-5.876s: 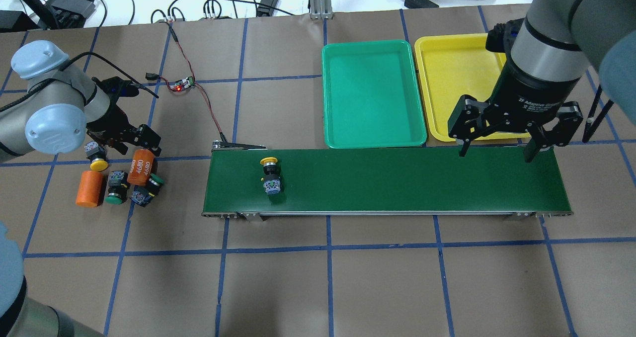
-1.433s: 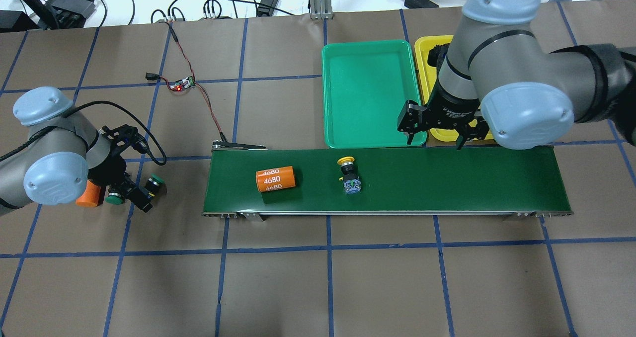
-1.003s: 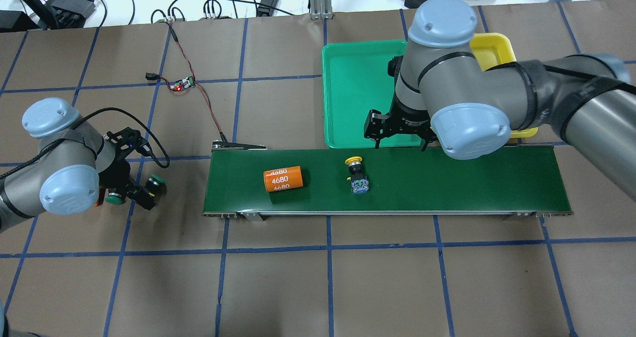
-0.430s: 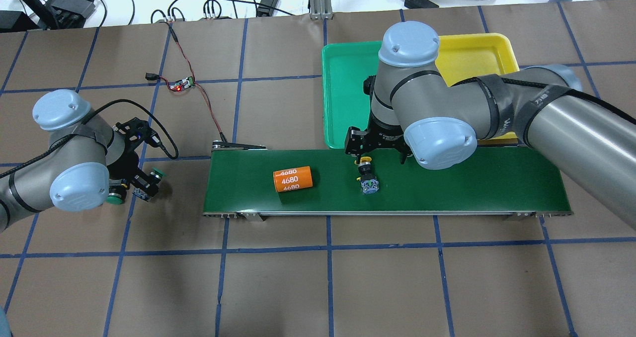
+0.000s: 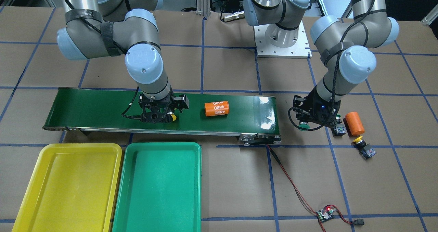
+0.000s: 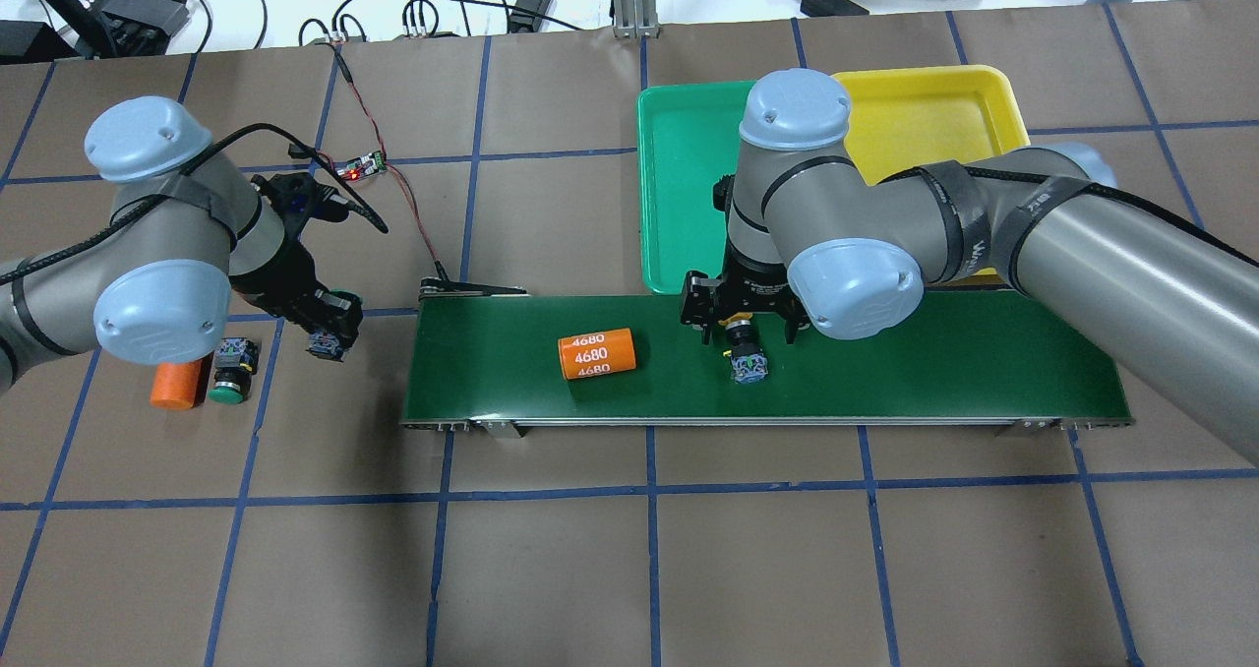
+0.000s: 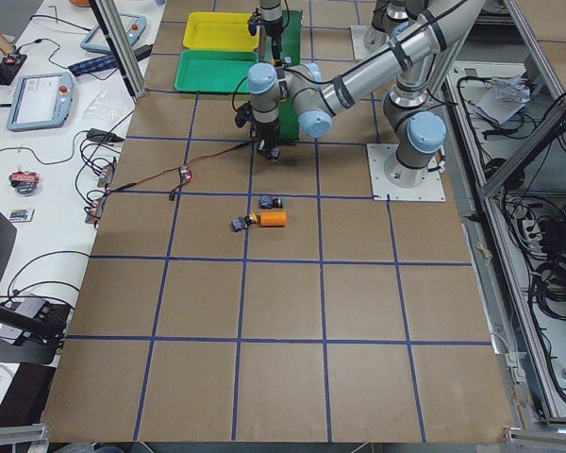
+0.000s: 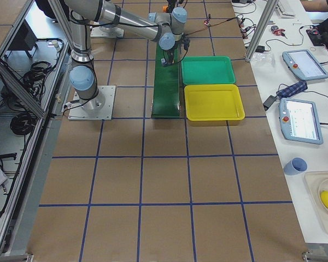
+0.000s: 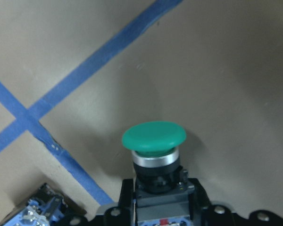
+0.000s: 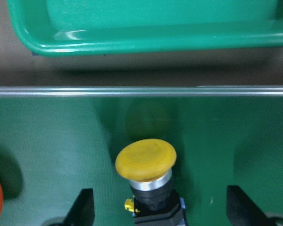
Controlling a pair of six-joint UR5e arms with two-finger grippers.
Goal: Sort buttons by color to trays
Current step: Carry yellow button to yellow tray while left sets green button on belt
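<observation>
Straddling a yellow button (image 10: 146, 160), the right gripper (image 10: 162, 209) gapes empty; that button, probably light and rigid, suits a pinch on its black body. Left gripper (image 9: 160, 212) clamps a green button (image 9: 153, 136).

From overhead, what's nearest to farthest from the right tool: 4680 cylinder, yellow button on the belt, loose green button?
1. Yellow button: on the belt, between the right tool's fingers.
2. 4680 cylinder: same belt, leftward.
3. Loose green button: on the table, far left.

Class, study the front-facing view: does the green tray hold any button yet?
No, the green tray shows only its bare floor, while a yellow button sits on the conveyor belt.
</observation>
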